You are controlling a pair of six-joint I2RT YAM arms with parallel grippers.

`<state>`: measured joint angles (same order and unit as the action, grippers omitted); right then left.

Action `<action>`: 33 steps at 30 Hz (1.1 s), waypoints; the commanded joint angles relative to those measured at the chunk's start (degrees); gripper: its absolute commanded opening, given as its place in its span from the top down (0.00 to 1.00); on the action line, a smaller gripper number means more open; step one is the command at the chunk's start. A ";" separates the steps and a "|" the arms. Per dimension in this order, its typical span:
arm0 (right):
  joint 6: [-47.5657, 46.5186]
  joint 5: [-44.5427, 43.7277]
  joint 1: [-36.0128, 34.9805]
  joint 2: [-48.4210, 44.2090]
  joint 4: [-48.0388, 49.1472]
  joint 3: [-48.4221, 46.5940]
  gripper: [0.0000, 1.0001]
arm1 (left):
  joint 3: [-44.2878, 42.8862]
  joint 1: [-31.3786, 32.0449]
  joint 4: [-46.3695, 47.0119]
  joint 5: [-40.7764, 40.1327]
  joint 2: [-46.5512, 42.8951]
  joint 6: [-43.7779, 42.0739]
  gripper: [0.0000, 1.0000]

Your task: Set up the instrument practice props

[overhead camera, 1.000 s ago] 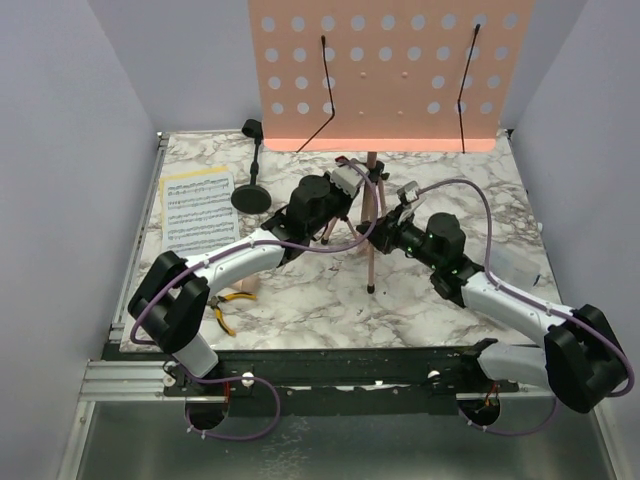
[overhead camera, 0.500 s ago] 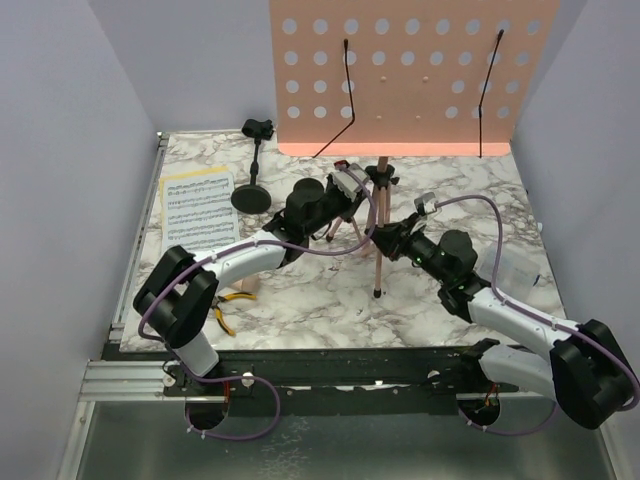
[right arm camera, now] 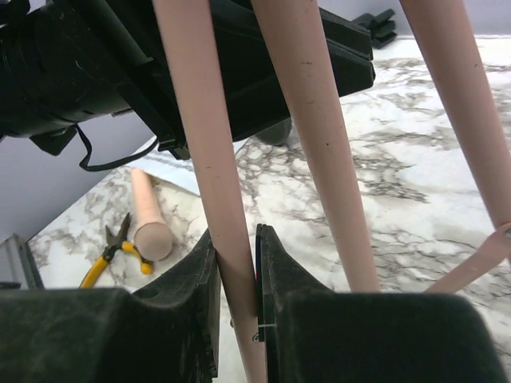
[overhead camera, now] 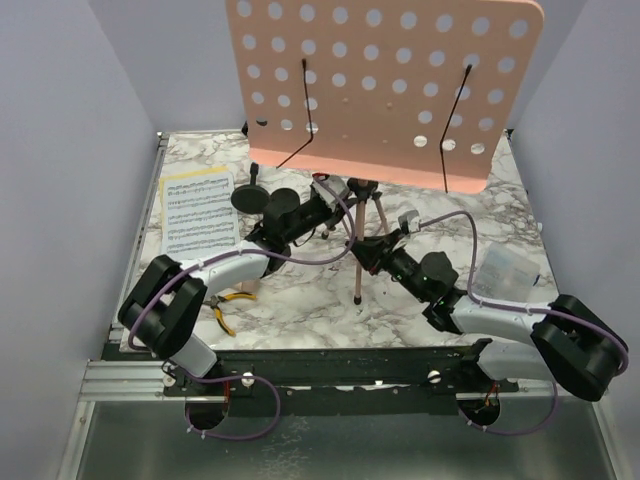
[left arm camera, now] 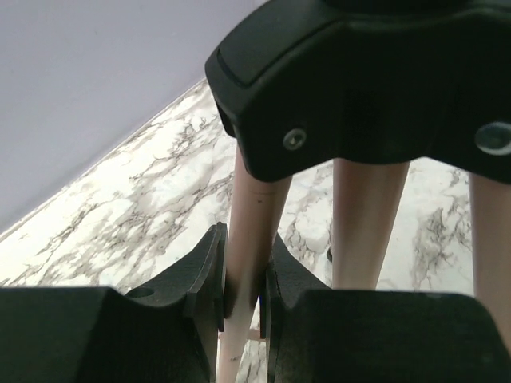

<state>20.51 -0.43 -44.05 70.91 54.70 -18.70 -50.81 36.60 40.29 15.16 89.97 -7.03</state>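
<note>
The big pink desk (overhead camera: 385,85) had tipped since a moment before: it used to sit flat, but now its right side hung lower, and it had swung to the left and closer to the camera above. The foot of the near tripod leg (overhead camera: 357,280) had slid a little to the left too. I think the arms were moving and turning the stand to find it a good spot, so this job was not done yet. The left gripper (left arm camera: 243,279) was squeezed tight on one pink leg just under the black hub (left arm camera: 359,80). The right gripper (right arm camera: 235,275) was squeezed tight on the near leg. The stand was in the middle of the table (overhead camera: 300,315). The music pages (overhead camera: 197,210) lay flat at the far left, beside the little black mic stand (overhead camera: 250,197). The toy microphone (right arm camera: 149,215) lay near the pliers (right arm camera: 108,259), with no gripper on any of them
</note>
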 commanded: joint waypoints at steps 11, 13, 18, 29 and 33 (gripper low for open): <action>15.44 -8.60 -4.02 6.92 -2.68 16.25 1.00 | -3.16 -10.26 -8.06 -23.58 -3.32 -6.66 1.00; 15.71 -10.05 -4.02 5.32 -3.77 16.73 1.00 | -4.73 -11.65 -8.00 -24.56 -2.15 -5.65 1.00; 14.00 -11.42 -4.02 2.25 -7.34 16.77 1.00 | -7.72 -15.15 -4.53 -24.48 0.52 -4.54 1.00; 12.44 -7.68 -5.69 14.20 5.05 16.26 1.00 | -6.22 -15.70 3.53 -18.07 2.00 -4.52 1.00; 12.85 -4.59 -5.61 7.46 1.24 12.10 1.00 | 3.25 -5.11 12.79 -26.14 0.88 -13.64 1.00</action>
<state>32.84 -7.97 -49.23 82.78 59.13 -2.74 -55.09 18.65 39.77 -7.20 94.15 -9.06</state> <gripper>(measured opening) 0.005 0.229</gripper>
